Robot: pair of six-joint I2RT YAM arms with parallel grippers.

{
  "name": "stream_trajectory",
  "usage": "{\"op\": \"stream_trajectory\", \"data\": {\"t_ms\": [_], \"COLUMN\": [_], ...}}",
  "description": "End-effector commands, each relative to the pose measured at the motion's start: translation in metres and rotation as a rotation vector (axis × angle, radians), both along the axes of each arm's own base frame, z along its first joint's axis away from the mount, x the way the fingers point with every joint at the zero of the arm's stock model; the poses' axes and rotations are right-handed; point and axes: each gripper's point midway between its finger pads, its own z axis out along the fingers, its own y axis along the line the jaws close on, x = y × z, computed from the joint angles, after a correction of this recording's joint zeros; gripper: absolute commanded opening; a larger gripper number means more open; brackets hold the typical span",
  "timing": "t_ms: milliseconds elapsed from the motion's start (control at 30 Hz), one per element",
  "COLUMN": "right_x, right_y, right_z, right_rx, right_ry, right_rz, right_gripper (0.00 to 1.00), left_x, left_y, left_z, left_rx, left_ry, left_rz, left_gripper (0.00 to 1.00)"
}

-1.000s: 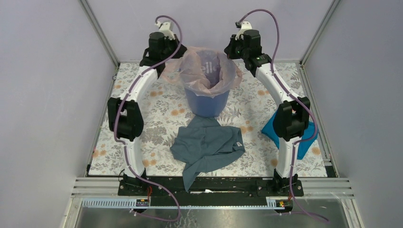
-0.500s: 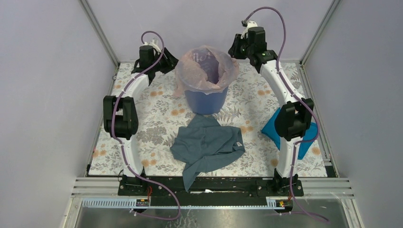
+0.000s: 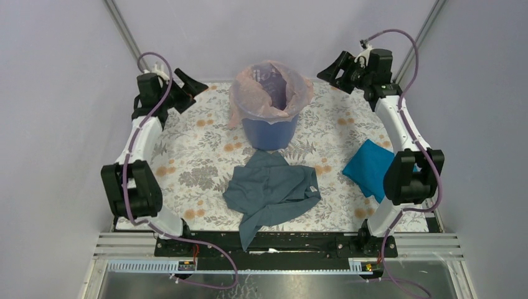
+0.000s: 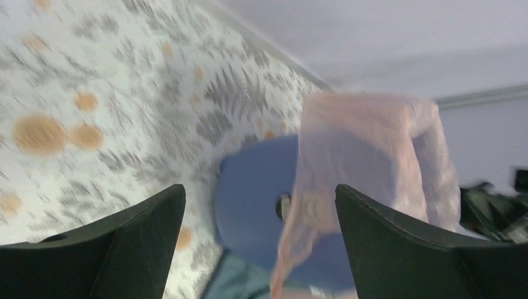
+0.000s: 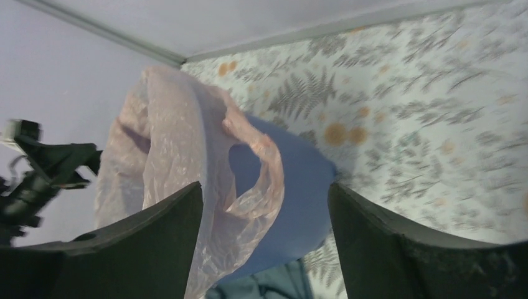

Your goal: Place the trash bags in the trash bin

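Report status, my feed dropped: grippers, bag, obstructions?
Open and empty: left gripper, right gripper. Pink trash bag draped over trash bin rim, lining it. In front, grey garment, not blocking.

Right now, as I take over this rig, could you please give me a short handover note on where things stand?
Left gripper: fingers open, holding nothing, off to the left of the bin.
Right gripper: fingers open, holding nothing, off to the bin's right.
Pink trash bag: inside the blue trash bin, its mouth spread over the rim; a loose handle loop hangs down the outside.
Done: the bag appears to be in the bin.
Left: perhaps tuck in the hanging loop, then park the arms.
The grey-blue garment and turquoise cloth lie apart from the bin, nearer the arm bases.
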Motion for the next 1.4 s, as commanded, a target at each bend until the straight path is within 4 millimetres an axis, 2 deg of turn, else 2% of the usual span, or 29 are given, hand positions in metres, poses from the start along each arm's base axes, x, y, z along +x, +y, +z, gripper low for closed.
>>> {"op": "stream_trajectory", "data": {"t_ms": [0, 67, 200, 333, 533, 633, 733, 867, 967, 1000, 1033, 1133, 1267, 1367], "right_x": [-0.015, -0.011, -0.003, 0.005, 0.005, 0.005, 0.003, 0.000, -0.002, -0.002, -0.002, 0.000, 0.003, 0.006], "right_y": [0.034, 0.039, 0.045, 0.049, 0.054, 0.056, 0.062, 0.070, 0.074, 0.074, 0.074, 0.074, 0.073, 0.069], "right_z": [0.001, -0.004, -0.023, -0.040, -0.059, -0.068, -0.074, -0.086, -0.095, -0.099, -0.103, -0.119, -0.140, -0.156], "right_rx": [0.204, 0.256, 0.341, 0.428, 0.507, 0.527, 0.537, 0.554, 0.579, 0.593, 0.603, 0.605, 0.558, 0.496], "right_ry": [0.033, 0.035, 0.089, 0.117, 0.137, 0.149, 0.156, 0.154, 0.156, 0.160, 0.163, 0.179, 0.198, 0.219], "right_rz": [0.156, 0.169, 0.170, 0.168, 0.173, 0.179, 0.200, 0.224, 0.228, 0.227, 0.226, 0.219, 0.198, 0.169], "right_gripper": [0.82, 0.85, 0.87, 0.82, 0.76, 0.74, 0.71, 0.68, 0.58, 0.52, 0.46, 0.33, 0.27, 0.24], "left_x": [-0.041, -0.054, -0.065, -0.064, -0.060, -0.063, -0.063, -0.059, -0.055, -0.053, -0.051, -0.044, -0.037, -0.036], "left_y": [-0.043, -0.051, -0.056, -0.069, -0.098, -0.120, -0.130, -0.134, -0.135, -0.136, -0.137, -0.135, -0.130, -0.131], "left_z": [0.009, 0.000, -0.020, -0.038, -0.052, -0.063, -0.075, -0.090, -0.101, -0.104, -0.108, -0.126, -0.150, -0.160], "left_rx": [-0.224, -0.291, -0.332, -0.341, -0.371, -0.373, -0.381, -0.379, -0.365, -0.357, -0.348, -0.320, -0.284, -0.273], "left_ry": [-0.048, -0.033, -0.004, 0.048, 0.074, 0.099, 0.115, 0.148, 0.165, 0.172, 0.179, 0.213, 0.259, 0.281], "left_rz": [-0.157, -0.183, -0.183, -0.231, -0.293, -0.338, -0.347, -0.342, -0.323, -0.317, -0.309, -0.273, -0.230, -0.216], "left_gripper": [0.94, 0.94, 0.95, 0.95, 0.98, 0.95, 0.82, 0.54, 0.33, 0.23, 0.17, 0.11, 0.08, 0.08]}}
